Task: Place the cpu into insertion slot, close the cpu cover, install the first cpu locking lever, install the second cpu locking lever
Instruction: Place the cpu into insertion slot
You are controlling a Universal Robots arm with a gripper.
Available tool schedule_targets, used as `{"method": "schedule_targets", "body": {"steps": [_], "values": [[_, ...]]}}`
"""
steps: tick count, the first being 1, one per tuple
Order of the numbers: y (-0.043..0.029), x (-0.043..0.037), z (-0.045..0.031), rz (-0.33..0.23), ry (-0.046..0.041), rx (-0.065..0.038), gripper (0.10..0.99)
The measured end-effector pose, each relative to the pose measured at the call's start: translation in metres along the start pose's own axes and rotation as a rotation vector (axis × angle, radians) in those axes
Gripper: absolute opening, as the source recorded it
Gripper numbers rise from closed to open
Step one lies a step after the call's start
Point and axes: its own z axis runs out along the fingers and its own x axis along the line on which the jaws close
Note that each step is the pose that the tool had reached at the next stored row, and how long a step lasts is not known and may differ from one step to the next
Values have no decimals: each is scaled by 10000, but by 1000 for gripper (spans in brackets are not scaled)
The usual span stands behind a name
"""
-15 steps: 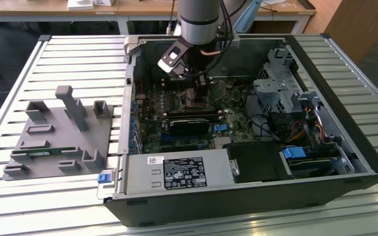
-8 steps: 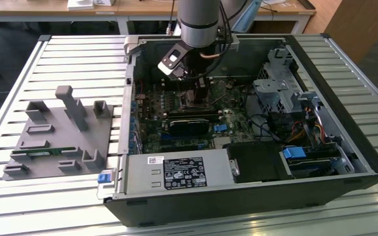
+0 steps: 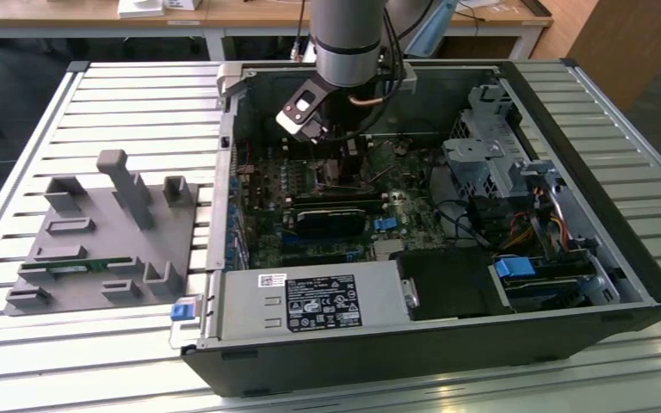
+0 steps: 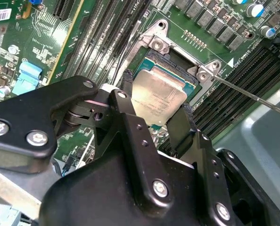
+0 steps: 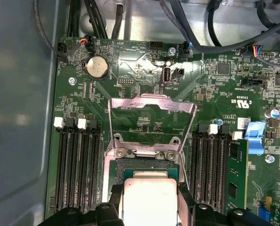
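My gripper [image 4: 157, 94] reaches down into the open computer case [image 3: 606, 258], over the green board. Its two black fingers [image 4: 127, 87] are shut on opposite edges of the cpu [image 4: 161, 99], a flat square chip with a dull silver top. The chip sits level right at the insertion slot [image 4: 174, 59], whose black rim shows past its far edge. In the first wrist view the cpu [image 5: 149, 200] lies between the fingertips, and the cpu cover [image 5: 152, 99] stands raised behind the slot [image 5: 149, 165]. A thin metal locking lever [image 4: 253, 96] juts out sideways, unlatched.
Black memory slots [image 5: 76, 169] run along both sides of the socket. A grey fixture block [image 3: 107, 232] lies on the slatted table at the exterior view's left. Power supply [image 3: 307, 305] and drive cage [image 3: 497, 163] crowd the case's near and right sides.
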Motion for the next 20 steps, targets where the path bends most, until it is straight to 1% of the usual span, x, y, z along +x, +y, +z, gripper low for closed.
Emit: {"method": "schedule_targets", "body": {"steps": [5, 14, 20], "values": [[7, 13, 19, 24, -1, 19, 541], [11, 35, 84, 71, -3, 41, 541], [11, 43, 113, 135, -6, 51, 541]]}}
